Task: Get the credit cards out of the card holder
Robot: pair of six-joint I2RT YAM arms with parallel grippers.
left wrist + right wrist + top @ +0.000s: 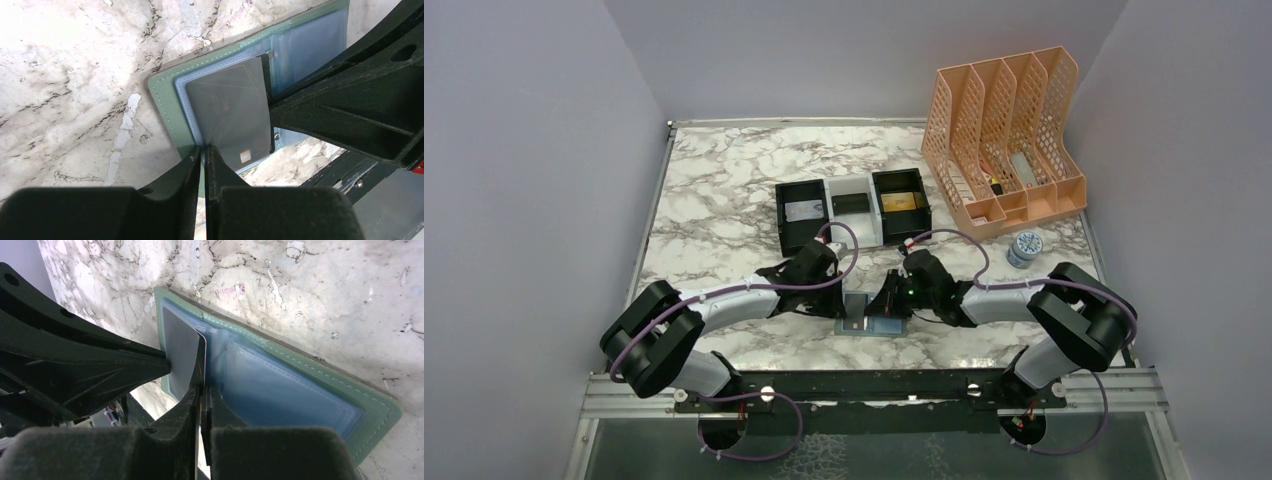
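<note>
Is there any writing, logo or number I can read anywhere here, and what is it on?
Nothing here can be read.
dark card in the card holder: faint gold lettering, too blurred to read.
round tin: patterned lid, too small to read.
yellow card in the tray: too small to tell if it has any print.

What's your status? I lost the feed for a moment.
Left gripper shut on card holder edge. Right gripper shut on dark credit card, card not yet out. No obstruction seen.
</note>
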